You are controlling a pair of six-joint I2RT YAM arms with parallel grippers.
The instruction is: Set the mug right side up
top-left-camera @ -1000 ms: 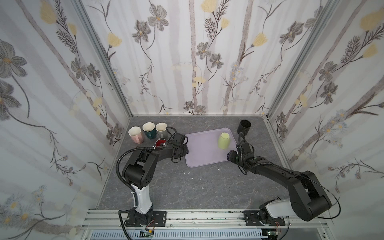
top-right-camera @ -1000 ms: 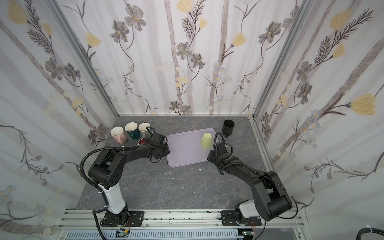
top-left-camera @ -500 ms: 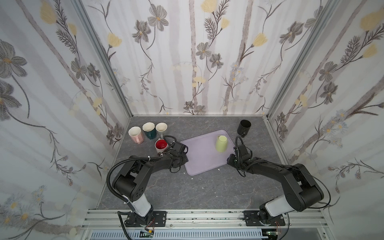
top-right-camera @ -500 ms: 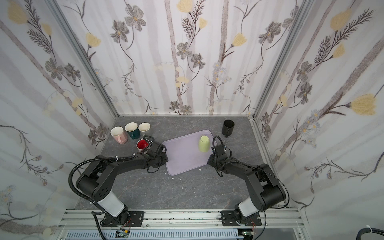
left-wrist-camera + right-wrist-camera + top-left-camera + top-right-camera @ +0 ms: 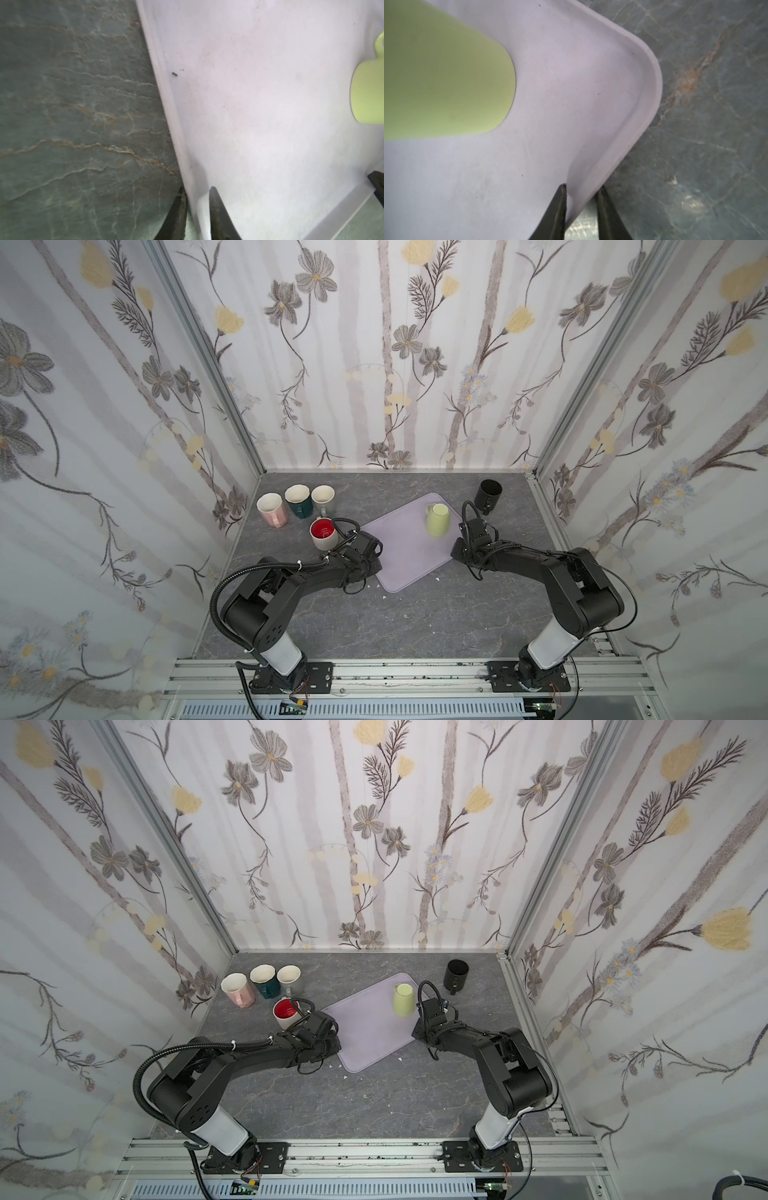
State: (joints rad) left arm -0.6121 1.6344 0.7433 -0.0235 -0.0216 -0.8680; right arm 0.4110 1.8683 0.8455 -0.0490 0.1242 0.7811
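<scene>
The left gripper (image 5: 197,188) and right gripper (image 5: 582,186) are straddling opposite rims of the tray (image 5: 399,556), jaws narrow, turning it between them; whether they are pinching, I cannot tell. The green mug (image 5: 437,522) is sitting far right on it, apparently inverted.

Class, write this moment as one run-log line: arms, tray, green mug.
left fingers: astride tray rim | right fingers: astride tray rim near corner | green mug: standing on tray, untouched

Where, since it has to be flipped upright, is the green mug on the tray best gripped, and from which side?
Probably across the bare side wall of the green mug, jaws level, from the right arm's side: it stands on the tray, handle at its far left.
</scene>
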